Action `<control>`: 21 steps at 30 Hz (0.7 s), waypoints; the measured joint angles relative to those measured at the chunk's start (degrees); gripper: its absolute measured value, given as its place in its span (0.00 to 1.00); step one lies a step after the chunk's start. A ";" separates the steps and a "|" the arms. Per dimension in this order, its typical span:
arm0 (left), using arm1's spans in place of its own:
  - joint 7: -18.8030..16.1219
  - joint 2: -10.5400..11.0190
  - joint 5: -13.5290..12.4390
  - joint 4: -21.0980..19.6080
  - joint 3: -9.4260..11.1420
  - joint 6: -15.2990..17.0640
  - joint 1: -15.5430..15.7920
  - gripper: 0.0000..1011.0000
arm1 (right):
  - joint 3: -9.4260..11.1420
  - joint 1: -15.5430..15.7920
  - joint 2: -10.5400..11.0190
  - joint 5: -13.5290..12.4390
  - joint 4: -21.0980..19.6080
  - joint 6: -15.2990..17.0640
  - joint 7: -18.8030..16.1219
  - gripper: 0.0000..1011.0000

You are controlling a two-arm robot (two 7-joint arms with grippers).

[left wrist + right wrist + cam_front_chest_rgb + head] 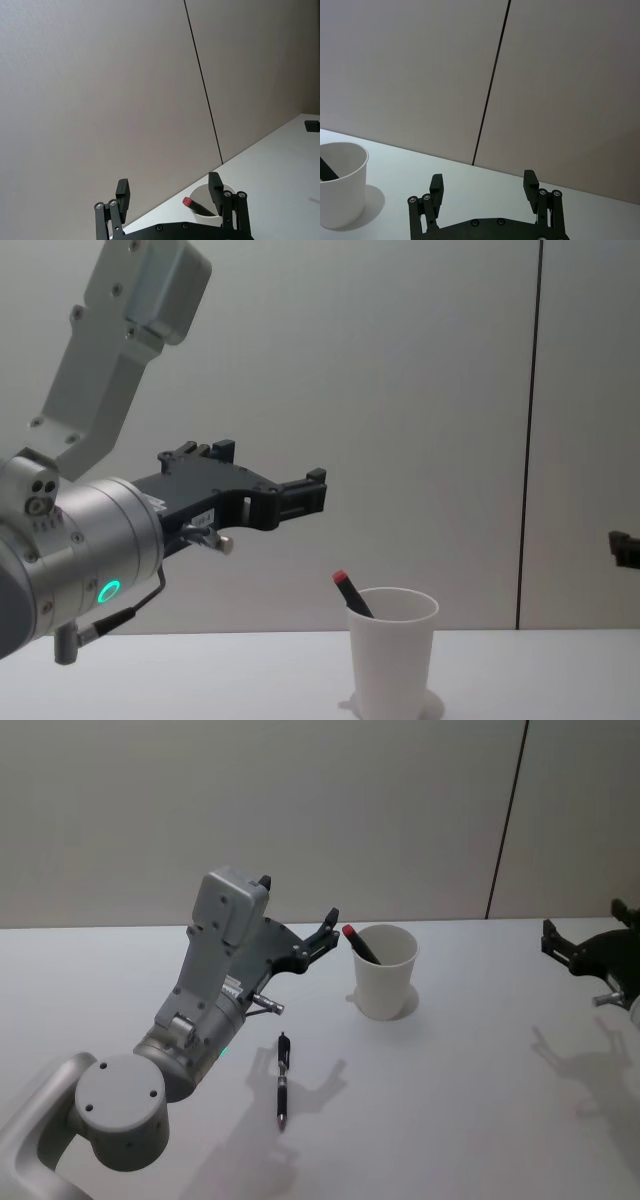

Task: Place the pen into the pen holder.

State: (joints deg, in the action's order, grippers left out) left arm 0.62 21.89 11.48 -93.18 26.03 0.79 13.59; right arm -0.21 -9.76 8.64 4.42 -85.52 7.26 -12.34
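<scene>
Cup of plain white paper, tapered, wider at the rolled rim. Stands upright on the white table, toward the far side, a little right of the middle in the head view. Holds a red-capped pen, dark in the body, leaning against the rim on the robot's left side with the cap poking above the edge. Black pen, slim. Lies flat on the table nearer the robot and to the left of the cup, well apart from it, with one tip pointing back toward the robot. Left gripper next. Hangs in the air near the cup on its left, higher than the rim, at the end of an arm bent up at the elbow and reaching forward. Keeps both fingers spread wide, with nothing between them. Right gripper last. Sits by the right edge of the head view, well apart from the cup, released and empty, facing the far wall.
</scene>
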 joint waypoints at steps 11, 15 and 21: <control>0.00 0.00 0.00 0.00 0.00 0.00 0.00 0.99 | 0.28 0.78 0.43 0.30 -0.90 0.43 -0.09 0.99; 0.01 -0.03 -0.05 -0.03 -0.03 0.21 -0.04 0.99 | 0.33 0.92 0.52 0.36 -1.06 0.50 -0.11 0.99; -0.18 -0.04 -0.23 -0.37 -0.08 1.19 -0.17 0.99 | 0.38 1.07 0.60 0.42 -1.22 0.57 -0.14 0.99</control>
State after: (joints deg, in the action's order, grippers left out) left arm 0.44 21.85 11.25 -93.55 25.94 1.98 13.42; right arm 0.17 -8.69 9.24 4.84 -86.74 7.83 -12.48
